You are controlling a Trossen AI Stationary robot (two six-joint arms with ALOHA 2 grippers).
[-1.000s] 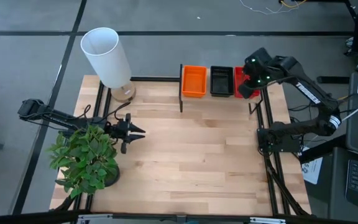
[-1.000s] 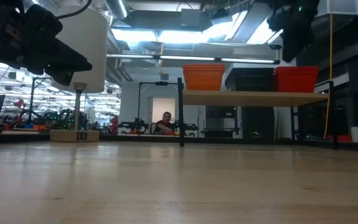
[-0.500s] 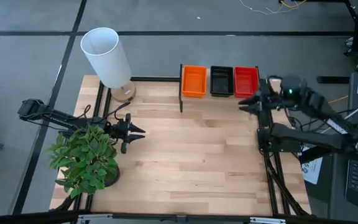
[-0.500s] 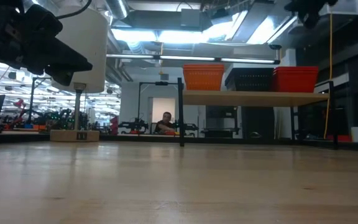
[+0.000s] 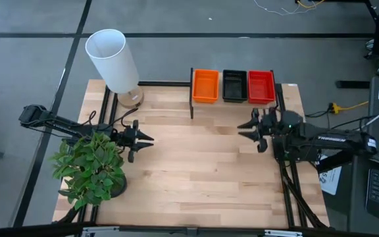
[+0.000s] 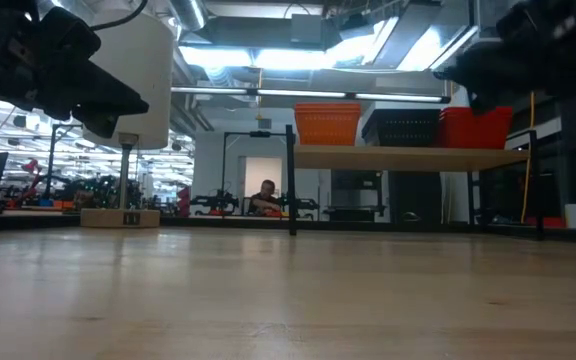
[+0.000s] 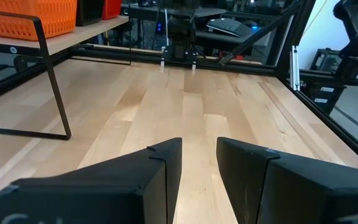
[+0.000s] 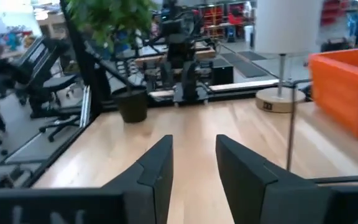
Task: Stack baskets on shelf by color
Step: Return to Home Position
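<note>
Three basket stacks rest by their bottoms on the shelf [image 5: 232, 100] at the table's far edge: orange baskets [image 5: 204, 85], black baskets [image 5: 234, 85] and red baskets [image 5: 260, 86]. The low view shows them side by side on the plank [image 6: 408, 157]. My right gripper [image 5: 245, 128] hovers open over the table's right part, in front of the shelf, pointing left. My left gripper [image 5: 143, 139] waits open over the left part, beside the plant, pointing right. Both wrist views show empty fingers above bare wood.
A white-shaded lamp [image 5: 114, 59] stands at the far left corner and a potted plant [image 5: 91, 168] at the near left. Bare wood lies between the two grippers and toward the near edge [image 5: 196, 178]. A person sits far off in the room [image 6: 265, 198].
My right arm has drawn back from above the red baskets on the shelf, swinging toward the near edge and down. It now hovers well above the table's right part with its fingers pointing left. The baskets have stayed in place.
</note>
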